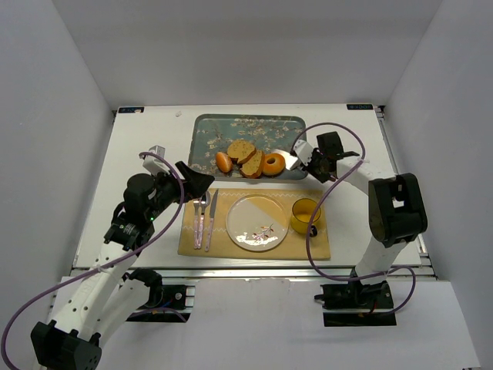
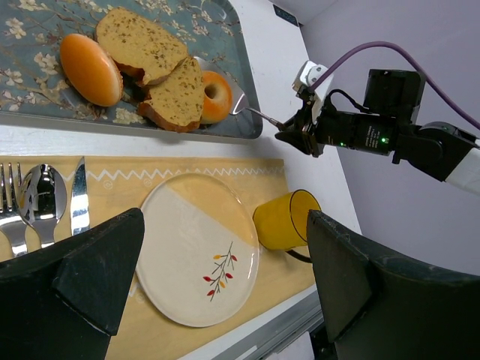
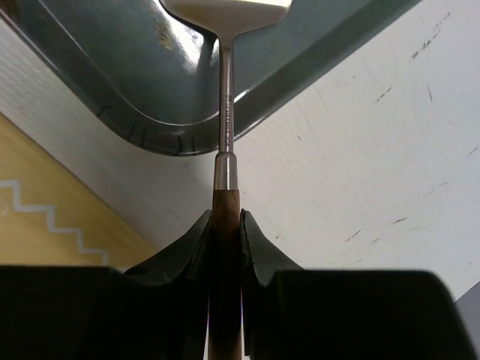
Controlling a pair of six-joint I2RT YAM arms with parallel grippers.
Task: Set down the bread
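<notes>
Bread, a glossy golden ring with a centre hole, is lying inside the patterned tray at the far side of the table. It is touching the brown slices on its left, with an orange roll beyond them. The right pincer is clamping the wooden handle of a spatula, its jaws closed tight on it, as the right wrist view is showing. The metal blade is reaching over the tray's near right corner and is sitting against the ring's right edge; whether its tip is under the ring cannot be determined. The left pincer is hovering open and empty above the cutlery at the left end of the yellow mat. The step in hand is judged to be the pickup: working the blade beneath the ring. The likely target, the white plate, is standing bare on the mat beside the yellow cup. The next move is calling for a low, flat push of the blade toward the slices so that the ring is riding up onto it. A level lift over the tray rim is then needed. Caution: the glossy ring may be sliding off the blade, and the slices may be shifting under the push.
</notes>
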